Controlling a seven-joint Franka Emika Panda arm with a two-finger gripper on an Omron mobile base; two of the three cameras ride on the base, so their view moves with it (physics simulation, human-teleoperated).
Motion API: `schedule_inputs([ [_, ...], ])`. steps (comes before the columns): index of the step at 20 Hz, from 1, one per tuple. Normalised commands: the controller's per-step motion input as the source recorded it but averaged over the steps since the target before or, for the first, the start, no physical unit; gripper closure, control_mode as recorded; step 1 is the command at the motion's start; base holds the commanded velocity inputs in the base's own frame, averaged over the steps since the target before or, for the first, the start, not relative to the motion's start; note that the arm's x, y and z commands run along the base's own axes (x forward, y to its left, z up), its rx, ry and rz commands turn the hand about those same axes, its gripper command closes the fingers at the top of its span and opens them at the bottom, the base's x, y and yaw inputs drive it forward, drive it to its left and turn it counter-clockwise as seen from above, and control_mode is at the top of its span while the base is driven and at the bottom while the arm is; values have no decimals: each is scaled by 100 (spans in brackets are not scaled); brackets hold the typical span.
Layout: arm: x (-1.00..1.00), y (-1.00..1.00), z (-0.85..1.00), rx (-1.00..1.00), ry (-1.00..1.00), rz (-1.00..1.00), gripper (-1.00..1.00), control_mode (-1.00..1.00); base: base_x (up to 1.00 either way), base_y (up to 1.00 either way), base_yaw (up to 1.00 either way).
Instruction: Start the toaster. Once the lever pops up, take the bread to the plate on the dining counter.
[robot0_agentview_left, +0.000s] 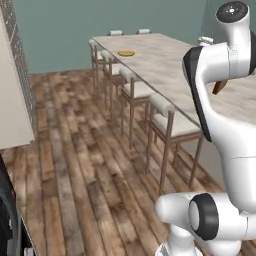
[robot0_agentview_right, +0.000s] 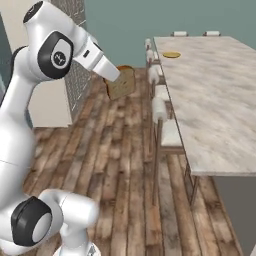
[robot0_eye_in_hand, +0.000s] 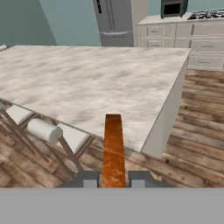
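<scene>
Plank floor runs beside the long marble tabletop (robot0_agentview_right: 215, 100), where the yellow plate (robot0_agentview_right: 171, 55) waits at the far end. The claw (robot0_agentview_right: 114, 76) is clamped on the bread slice (robot0_agentview_right: 122, 83), carrying it edge-up, clear of the stools (robot0_agentview_right: 161, 107).

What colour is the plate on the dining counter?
Yellow with an orange-brown rim; the plate shows best in the right base view.

Dining counter (robot0_agentview_right: 215, 100): stretching long and beige-marbled (stools lining one side).
Plate (robot0_agentview_right: 172, 55): sitting on the counter's far end, looking yellow, probably holding nothing.
</scene>
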Motion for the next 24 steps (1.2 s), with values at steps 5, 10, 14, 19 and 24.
schedule_inputs([
  [5,0,0,0,0,0,0,100,100,66,83,-35],
  [10,0,0,0,0,0,0,100,100,65,87,-35],
  [14,0,0,0,0,0,0,100,100,72,88,-35],
  [19,0,0,0,0,0,0,100,100,80,81,-33],
  [24,0,0,0,0,0,0,100,100,94,50,-27],
])
